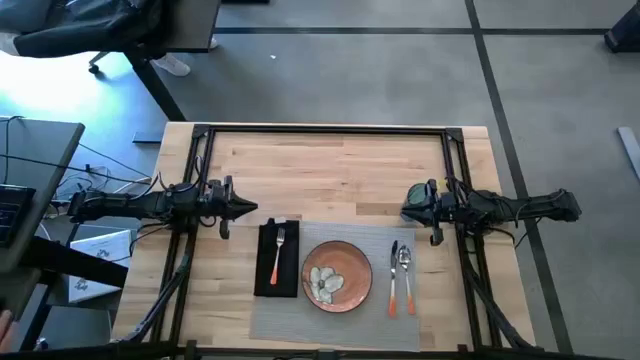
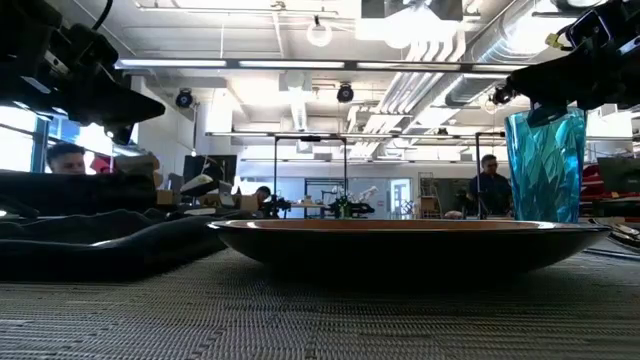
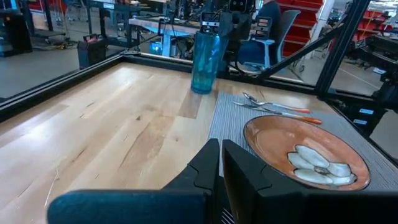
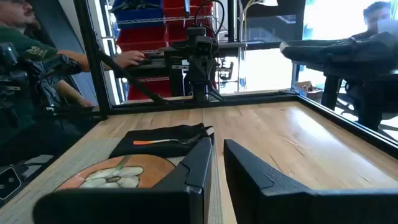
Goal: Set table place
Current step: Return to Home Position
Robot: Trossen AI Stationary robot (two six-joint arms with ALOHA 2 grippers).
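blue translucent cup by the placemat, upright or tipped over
Upright. The blue translucent faceted cup stands on its base on the light wooden table, sides vertical in the left wrist and low views.

Cup [image 2: 545, 165] base (low view) behind plate [image 2: 400, 245]

Pouring in as daylight from ten o'clock in the high view, bleaching the floor [image 1: 55, 90] there. Lighting the table [image 1: 330, 165] evenly, casting only faint, soft shadows on it. In the low view, blazing from the ceiling lamps [image 2: 320, 32] at twelve o'clock and the window [image 2: 15, 145] at nine, turning the plate [image 2: 400, 245] and napkin [image 2: 90, 245] into dark silhouettes, shining through the cup [image 2: 545, 165] at three o'clock. Glaring off the pale tabletop toward ten o'clock in the left wrist view. Burning out to white at one o'clock in the right wrist view.
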